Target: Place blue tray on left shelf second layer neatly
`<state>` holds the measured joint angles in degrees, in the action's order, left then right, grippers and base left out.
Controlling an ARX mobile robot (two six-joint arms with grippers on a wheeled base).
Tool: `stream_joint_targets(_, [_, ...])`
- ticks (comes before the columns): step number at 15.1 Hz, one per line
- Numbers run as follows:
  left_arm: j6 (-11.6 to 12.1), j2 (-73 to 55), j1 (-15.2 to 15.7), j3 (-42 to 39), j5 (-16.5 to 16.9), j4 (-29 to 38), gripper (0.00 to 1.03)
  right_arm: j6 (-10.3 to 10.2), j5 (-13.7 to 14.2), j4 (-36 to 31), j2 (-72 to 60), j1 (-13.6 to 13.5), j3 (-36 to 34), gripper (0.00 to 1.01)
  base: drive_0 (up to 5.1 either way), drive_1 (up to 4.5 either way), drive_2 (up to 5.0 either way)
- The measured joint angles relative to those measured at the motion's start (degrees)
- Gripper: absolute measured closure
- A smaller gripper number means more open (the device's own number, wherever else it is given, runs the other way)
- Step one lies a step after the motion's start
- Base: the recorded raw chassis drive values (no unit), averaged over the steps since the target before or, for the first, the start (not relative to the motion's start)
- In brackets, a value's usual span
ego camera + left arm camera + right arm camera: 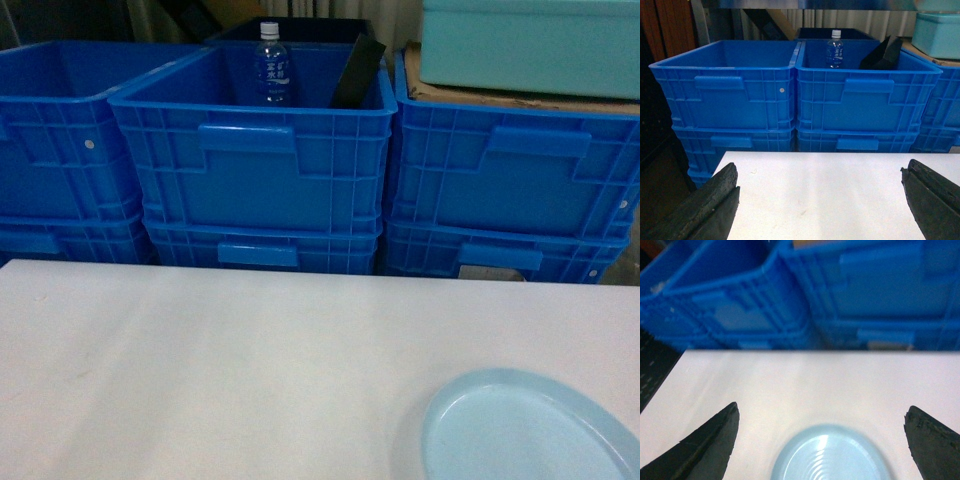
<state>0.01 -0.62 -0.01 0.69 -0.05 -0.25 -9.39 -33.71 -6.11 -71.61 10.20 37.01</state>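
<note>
The blue tray (831,454) lay flat on the white surface (250,370), directly below the right hand (822,440) and between its two dark fingers (705,445), which were spread wide and touched nothing. The left hand (822,202) hung over bare surface, its fingers likewise spread apart and holding nothing. Beyond both hands, past the far edge of the surface, stood stacked deep-blue crates (250,170). One open crate held a water bottle (271,65) standing upright beside a tilted black object (358,72). A teal box (530,45) sat atop the right stack.
</note>
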Motion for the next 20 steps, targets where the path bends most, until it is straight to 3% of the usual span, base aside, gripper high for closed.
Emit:
stream_joint_targets(1, [0.0,0.0,0.0,0.0,0.0,0.0,0.05,1.1,0.6,1.4,-9.1,0.4,3.4,0.03,0.0,0.0,0.0])
stream_joint_targets(3, [0.0,0.0,0.0,0.0,0.0,0.0,0.05,6.0,3.3,2.0,-20.4,3.0,2.1,0.03,0.0,0.0,0.0])
stream_joint_targets(5, [0.0,0.0,0.0,0.0,0.0,0.0,0.05,9.7,2.3,0.0,-23.2,5.6,-1.7,0.03,0.0,0.0,0.0])
stream_joint_targets(6, [0.0,0.0,0.0,0.0,0.0,0.0,0.05,11.6,1.7,-0.4,-25.3,5.4,-2.8,0.03,0.0,0.0,0.0])
stream_joint_targets(7, [0.0,0.0,0.0,0.0,0.0,0.0,0.05,12.2,1.7,-1.5,-28.0,4.8,-4.4,0.03,0.0,0.0,0.0])
stream_joint_targets(10, [0.0,0.0,0.0,0.0,0.0,0.0,0.05,12.2,2.0,-6.1,-33.1,3.1,-6.8,0.03,0.0,0.0,0.0])
stream_joint_targets(12, [0.0,0.0,0.0,0.0,0.0,0.0,0.05,11.1,0.6,-9.5,-36.1,2.3,-6.5,0.03,0.0,0.0,0.0])
stream_joint_targets(16, [0.0,0.0,0.0,0.0,0.0,0.0,0.05,8.7,0.9,-12.8,-38.4,-2.0,-5.4,0.03,0.0,0.0,0.0])
stream_joint_targets(18, [0.0,0.0,0.0,0.0,0.0,0.0,0.05,8.6,1.9,-13.7,-39.1,-3.8,-5.3,0.03,0.0,0.0,0.0])
stream_joint_targets(20, [0.0,0.0,0.0,0.0,0.0,0.0,0.05,9.3,2.8,-15.2,-40.6,-4.1,-5.8,0.04,0.0,0.0,0.0])
